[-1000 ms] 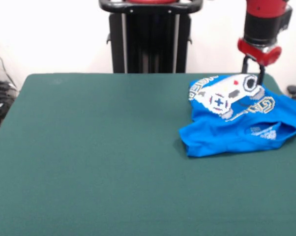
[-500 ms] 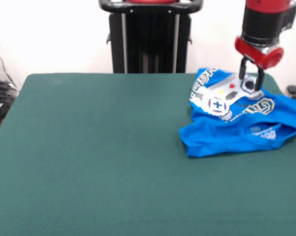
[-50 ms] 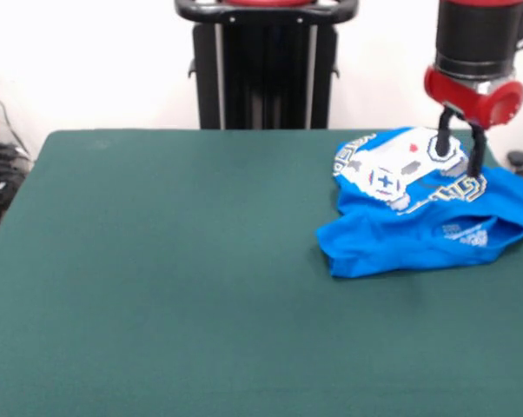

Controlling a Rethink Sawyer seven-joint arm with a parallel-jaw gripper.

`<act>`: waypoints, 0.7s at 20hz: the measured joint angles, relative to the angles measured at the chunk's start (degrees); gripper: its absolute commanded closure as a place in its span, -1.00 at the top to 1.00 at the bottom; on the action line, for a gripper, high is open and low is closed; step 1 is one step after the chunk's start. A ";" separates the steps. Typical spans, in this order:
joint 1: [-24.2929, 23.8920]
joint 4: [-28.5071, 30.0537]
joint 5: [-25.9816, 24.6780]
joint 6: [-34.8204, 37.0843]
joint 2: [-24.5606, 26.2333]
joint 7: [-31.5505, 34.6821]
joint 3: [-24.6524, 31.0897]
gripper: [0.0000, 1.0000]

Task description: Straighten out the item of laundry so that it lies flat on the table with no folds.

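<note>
Near the table [image 3: 157, 278] right edge, rumpled T-shirt [image 3: 418, 234] lies long-axis crosswise.

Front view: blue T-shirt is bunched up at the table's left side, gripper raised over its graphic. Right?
Not quite. In the front view the blue T-shirt is bunched up at the right side of the green table, not the left. The rest holds: the gripper is raised over the white graphic, fingers spread apart.

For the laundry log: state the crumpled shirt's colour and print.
The T-shirt is bright blue with a white pixel-pattern graphic and white-and-yellow outlined lettering, best seen in the front view.
</note>
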 measured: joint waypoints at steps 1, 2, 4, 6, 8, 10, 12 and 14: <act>-0.15 -0.81 0.13 0.46 0.13 0.00 0.00 1.00; -0.22 -1.47 0.15 0.70 0.26 0.00 -0.01 1.00; -0.24 -3.45 0.15 1.01 0.76 0.00 -0.02 1.00; -0.09 -5.40 0.15 1.01 1.72 0.00 -0.12 1.00; 0.04 -6.82 0.15 1.02 2.58 0.00 -0.22 1.00; 0.48 -10.23 0.21 1.02 5.11 0.00 -0.48 1.00; 0.84 -11.87 0.28 1.02 6.48 0.00 -0.70 1.00; 1.86 -14.94 0.47 1.02 9.51 0.00 -1.51 1.00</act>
